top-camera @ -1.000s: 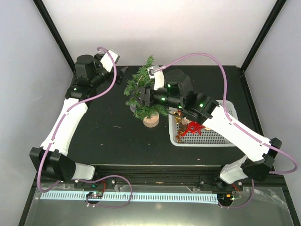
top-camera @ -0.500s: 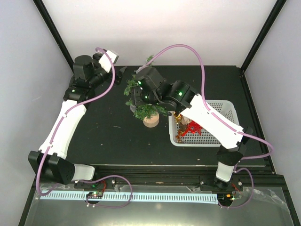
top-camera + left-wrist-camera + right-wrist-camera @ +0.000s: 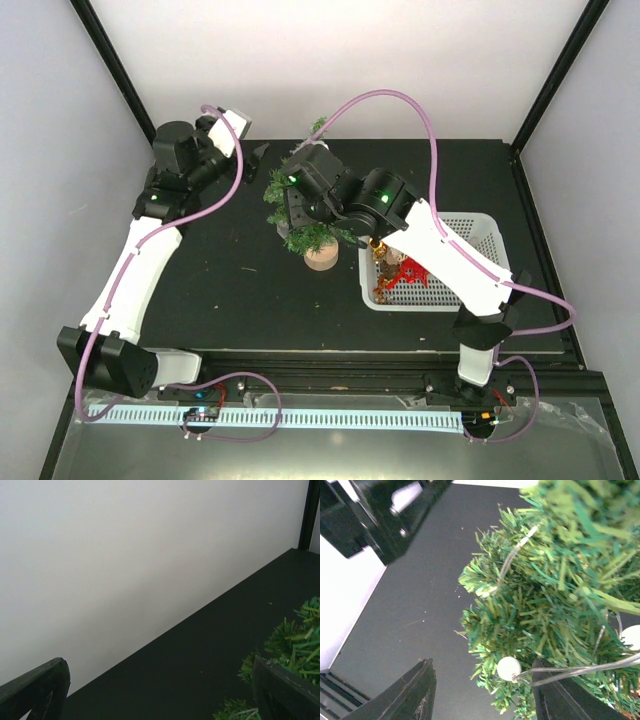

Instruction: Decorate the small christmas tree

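Your right tool [image 3: 482, 666] is spread, with the small christmas tree [image 3: 545, 605] just ahead of its fingers and a beaded wire [image 3: 509, 669] crossing one finger. If you back out carelessly, the wire will likely snag and tip the tree onto the counter [image 3: 405, 605]. Your left tool [image 3: 160, 664] is also spread and empty, just beside the tree.

The left arm [image 3: 140, 262] wears smooth white shells on its long links, with black blocky housings at the joints and a black base block [image 3: 105, 358] at 7 o'clock overhead. The right arm [image 3: 450, 262] is built alike, its base at 5 o'clock. A mauve cable [image 3: 240, 165] runs along the left arm; a second mauve cable [image 3: 385, 94] arches over the right. Small green lights [image 3: 382, 199] glow on the dark housings. The left tool [image 3: 160, 687] and right tool [image 3: 487, 695] have matte black fingers, dusty at their edges.
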You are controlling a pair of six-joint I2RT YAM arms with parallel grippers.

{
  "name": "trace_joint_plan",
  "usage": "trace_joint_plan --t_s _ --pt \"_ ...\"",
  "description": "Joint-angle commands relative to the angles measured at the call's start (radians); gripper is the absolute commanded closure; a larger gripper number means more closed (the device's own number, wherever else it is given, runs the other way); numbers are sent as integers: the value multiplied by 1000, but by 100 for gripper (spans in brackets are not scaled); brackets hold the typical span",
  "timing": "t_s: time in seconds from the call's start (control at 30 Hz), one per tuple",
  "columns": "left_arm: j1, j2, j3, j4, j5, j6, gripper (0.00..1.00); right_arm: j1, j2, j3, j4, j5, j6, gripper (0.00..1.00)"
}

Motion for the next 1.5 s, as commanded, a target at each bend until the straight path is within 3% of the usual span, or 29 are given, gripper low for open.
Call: trace_joint_plan --t_s 0.0,0.27,0.6,1.17,1.33,1.47 --pt "7 -54 -17 13 0 11 1 35 47 105 -58 62 10 47" --pt "8 -80 -33 0 -11 44 1 43 48 118 -96 60 5 46" --pt "8 -97 -50 -9 3 40 1 47 -16 -62 -69 73 12 46" --pt "8 -117 -75 -9 5 35 1 102 -65 -64 -123 78 48 45" --pt "9 -135 -87 -6 -11 27 1 137 -76 -52 -175 151 80 44" --pt "11 -163 -76 -44 -26 22 1 148 -174 -122 -175 247 120 44"
